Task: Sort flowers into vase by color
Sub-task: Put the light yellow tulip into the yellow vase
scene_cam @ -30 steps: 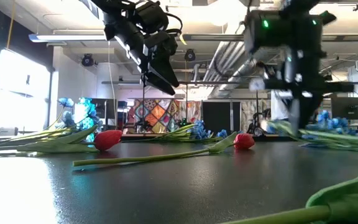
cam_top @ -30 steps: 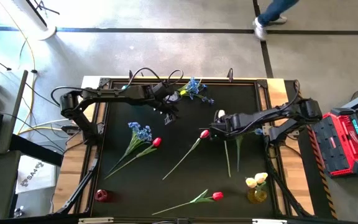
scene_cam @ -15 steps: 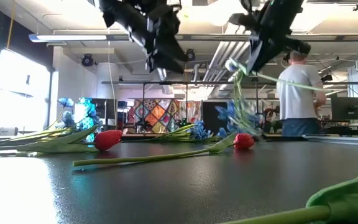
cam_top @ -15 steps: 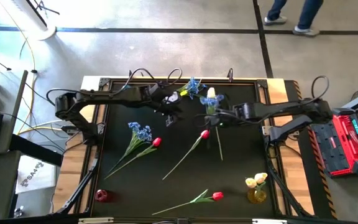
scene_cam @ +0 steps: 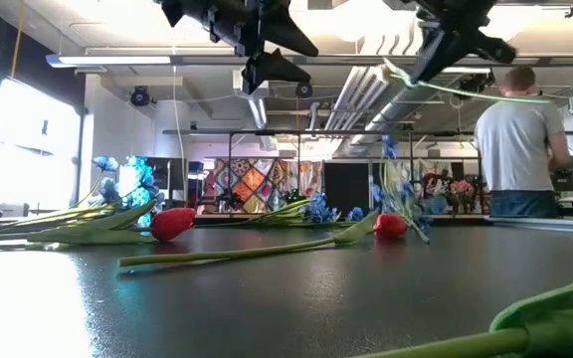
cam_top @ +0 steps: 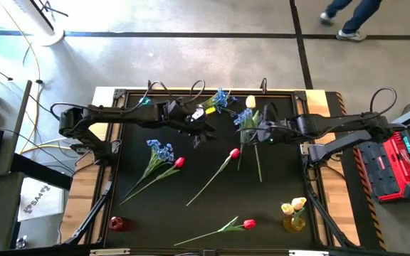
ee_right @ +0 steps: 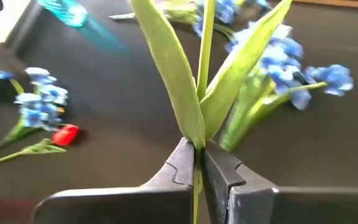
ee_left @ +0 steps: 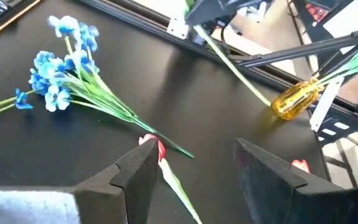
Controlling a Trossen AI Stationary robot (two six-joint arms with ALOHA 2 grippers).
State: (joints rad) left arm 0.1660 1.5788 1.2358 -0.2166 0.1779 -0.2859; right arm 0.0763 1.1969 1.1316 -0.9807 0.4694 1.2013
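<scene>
My right gripper (ee_right: 196, 152) (cam_top: 264, 132) hovers over the table's far middle, shut on a pale yellow tulip (cam_top: 250, 102) whose stem (cam_top: 258, 167) trails toward the near edge. A blue spray (cam_top: 245, 117) (scene_cam: 398, 194) hangs beside that tulip. My left gripper (ee_left: 194, 158) (cam_top: 203, 133) is open in the air left of it, above a red tulip (ee_left: 155, 147). Another blue spray (cam_top: 221, 99) lies at the far edge. A third blue spray (cam_top: 160, 149) and red tulips (cam_top: 180, 162) (cam_top: 234, 152) (cam_top: 248, 224) lie flat on the table. My right gripper pinches the yellow tulip's stem between both fingers where its long leaves branch off (ee_right: 197, 134). It comes level from the table's right, fingers across the stem. The flower is lifted clear, its stem (scene_cam: 466, 91) nearly level. Whether the blue spray is clamped too, I cannot tell.
A yellow vase (cam_top: 295, 222) with pale tulips (cam_top: 293, 206) stands at the near right corner, and a small red vase (cam_top: 116, 223) at the near left. A raised frame (cam_top: 191, 91) edges the black table. A person (scene_cam: 517, 149) walks in the room beyond.
My right gripper rose and moved toward the far edge with the yellow tulip. The flower came clear of the table with its head still pointing to the far edge; the blue spray came along. My left gripper rose a little and shifted slightly right.
</scene>
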